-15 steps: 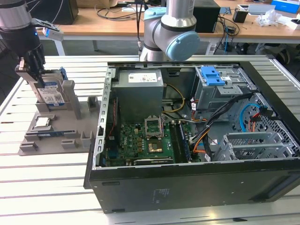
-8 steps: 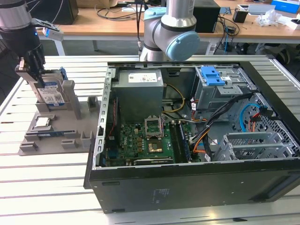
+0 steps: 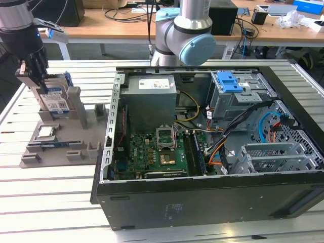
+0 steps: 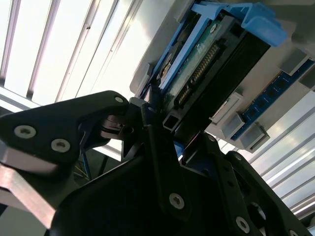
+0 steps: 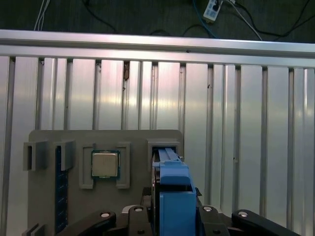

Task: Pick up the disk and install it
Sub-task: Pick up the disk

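- The tool [image 3: 40, 83] is at the back end of the grey holder plate [image 3: 55, 152], on the slatted worktop [image 3: 50, 202].
- The disk [image 3: 54, 101] stands on edge in an upright slot of the holder plate, its white-and-blue label facing out in the exterior view.
- In the first wrist view the tool [image 5: 172, 219] has its fingers [image 5: 140, 216] drawn in on either side of the disk's [image 5: 173, 184] blue carrier frame. They grip it while it sits in the slot.
- In the second wrist view a black finger [image 4: 157, 132] presses against the disk's [image 4: 211, 59] connector end.
- A small square chip [image 5: 105, 164] lies flat in its own pocket on the holder plate, just beside the disk's slot.
- The open computer case [image 3: 202, 192] sits beside the holder plate, towards the exterior view's right — apart from the disk.
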### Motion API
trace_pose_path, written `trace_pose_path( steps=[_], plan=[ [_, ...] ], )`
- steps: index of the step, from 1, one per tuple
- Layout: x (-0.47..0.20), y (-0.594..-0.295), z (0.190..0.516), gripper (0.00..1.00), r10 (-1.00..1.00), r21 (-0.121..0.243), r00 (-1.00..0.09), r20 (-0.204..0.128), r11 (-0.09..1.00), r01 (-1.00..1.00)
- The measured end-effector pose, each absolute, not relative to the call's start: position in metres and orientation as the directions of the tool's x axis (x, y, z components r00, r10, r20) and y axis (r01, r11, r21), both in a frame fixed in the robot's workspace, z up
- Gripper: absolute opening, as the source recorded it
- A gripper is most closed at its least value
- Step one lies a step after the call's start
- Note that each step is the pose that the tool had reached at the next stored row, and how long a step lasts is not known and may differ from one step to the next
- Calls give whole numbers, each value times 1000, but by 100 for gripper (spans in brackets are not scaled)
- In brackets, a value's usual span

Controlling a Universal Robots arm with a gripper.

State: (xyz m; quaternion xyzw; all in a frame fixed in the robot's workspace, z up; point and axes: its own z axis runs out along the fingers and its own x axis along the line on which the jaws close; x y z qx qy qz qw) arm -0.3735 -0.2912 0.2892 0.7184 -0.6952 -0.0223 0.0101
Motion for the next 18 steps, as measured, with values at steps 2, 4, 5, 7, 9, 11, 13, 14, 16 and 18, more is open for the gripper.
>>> trace_pose_path(
  steps=[2, 4, 5, 7, 9, 11, 13, 14, 16, 18],
  plan=[
    [-373, -291, 292, 37, -999, 46, 32, -18, -33, -998],
    [-373, -291, 296, 37, -999, 45, 32, -18, -33, -998],
    [-373, -291, 298, 37, -999, 45, 32, -18, -33, -998],
    [-373, -291, 300, 37, -999, 46, 32, -18, -33, -998],
    [-373, -291, 301, 37, -999, 45, 32, -18, -33, -998],
    [-373, -291, 303, 37, -999, 46, 32, -18, -33, -998],
    [-374, -291, 305, 37, -999, 46, 32, -18, -33, -998],
    [-374, -291, 306, 37, -999, 46, 32, -18, -33, -998],
    [-373, -291, 308, 37, -999, 46, 32, -18, -33, -998],
    [-373, -291, 311, 37, -999, 45, 32, -18, -33, -998]
  ],
)
